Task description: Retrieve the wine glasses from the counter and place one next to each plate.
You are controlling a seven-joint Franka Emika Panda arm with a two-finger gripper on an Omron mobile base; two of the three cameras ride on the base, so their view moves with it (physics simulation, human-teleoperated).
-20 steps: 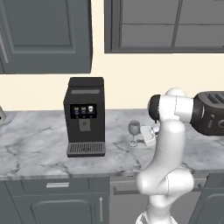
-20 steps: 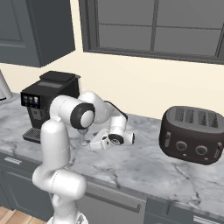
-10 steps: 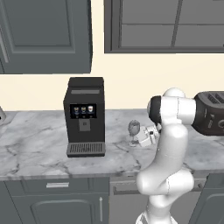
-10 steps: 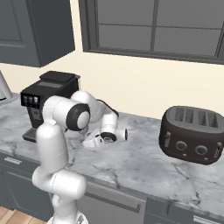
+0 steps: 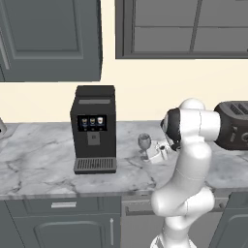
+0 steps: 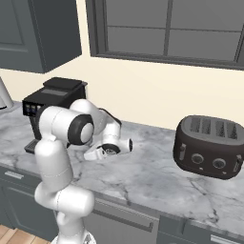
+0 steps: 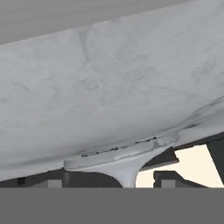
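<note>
One wine glass [image 5: 144, 141] stands upright on the marble counter [image 5: 38, 160], right of the coffee machine. My gripper [image 5: 149, 155] lies low over the worktop, reaching in from the right at the level of the glass's stem. In the hand view the glass's round foot [image 7: 122, 154] and stem rise between my dark fingertips [image 7: 175, 178], and a pale gap still shows on one side of the stem. The jaws stand open around it. In the right base view the gripper [image 6: 93, 155] points left, and the arm hides the glass. The plates are out of view.
A black coffee machine [image 5: 93, 128] stands just left of the glass, also at the counter's left [image 6: 47, 102]. A dark toaster [image 6: 209, 145] sits to the right [image 5: 235, 123]. Wall cabinets and a window hang above. Bare marble lies between the hand and the toaster.
My hand has slid left along the counter until its fingers flank the glass's stem. The glass has shifted a little to the left.
</note>
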